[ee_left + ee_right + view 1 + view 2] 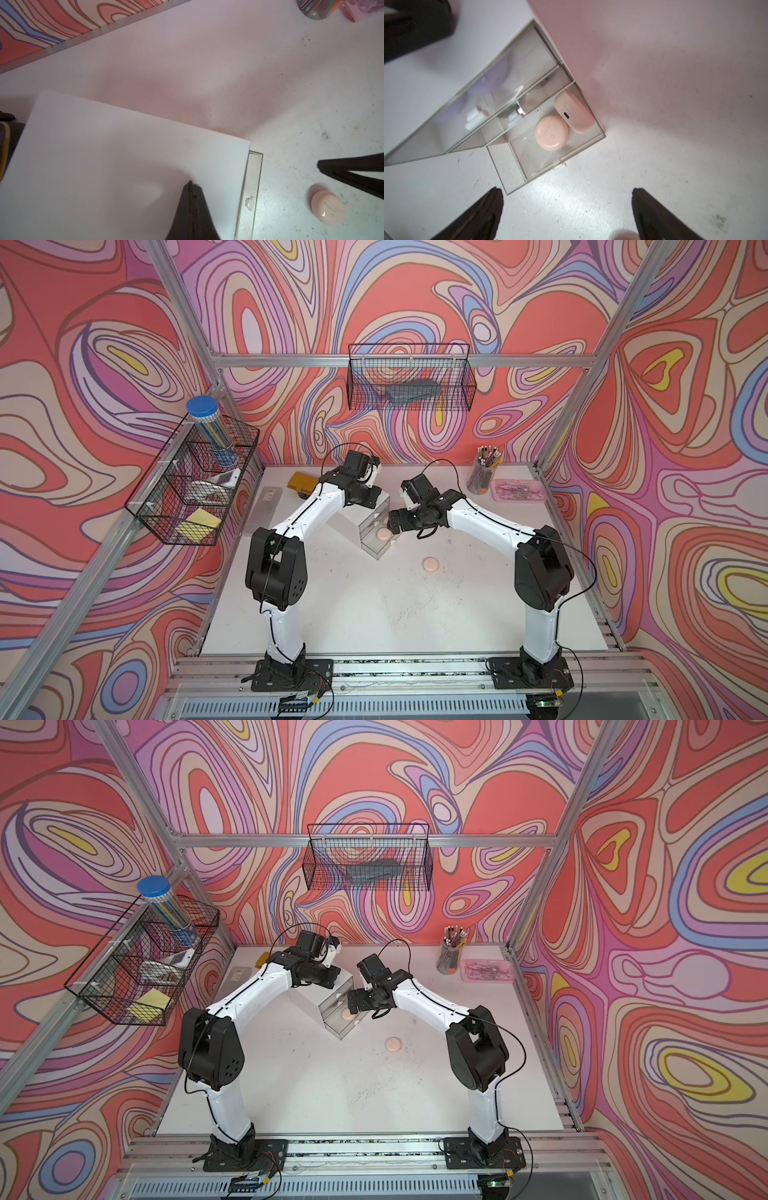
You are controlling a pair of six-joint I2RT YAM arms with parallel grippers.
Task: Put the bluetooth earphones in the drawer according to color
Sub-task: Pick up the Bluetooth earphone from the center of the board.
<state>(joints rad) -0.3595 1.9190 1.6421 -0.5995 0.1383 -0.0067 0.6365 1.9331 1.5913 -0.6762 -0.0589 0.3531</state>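
Case [430, 563] loose on table [374, 605] looks light, hard, slippery, so pinch across its round sides; right gripper [566, 191] gapes empty, left gripper [192, 185] shut empty over cabinet [124, 155].

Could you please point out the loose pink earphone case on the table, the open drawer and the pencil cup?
loose pink earphone case [430, 563], in a top view, centre of its top.
open drawer [542, 158], right wrist view, bare floor near its front wall.
pencil cup [480, 483], in a top view, its side wall.
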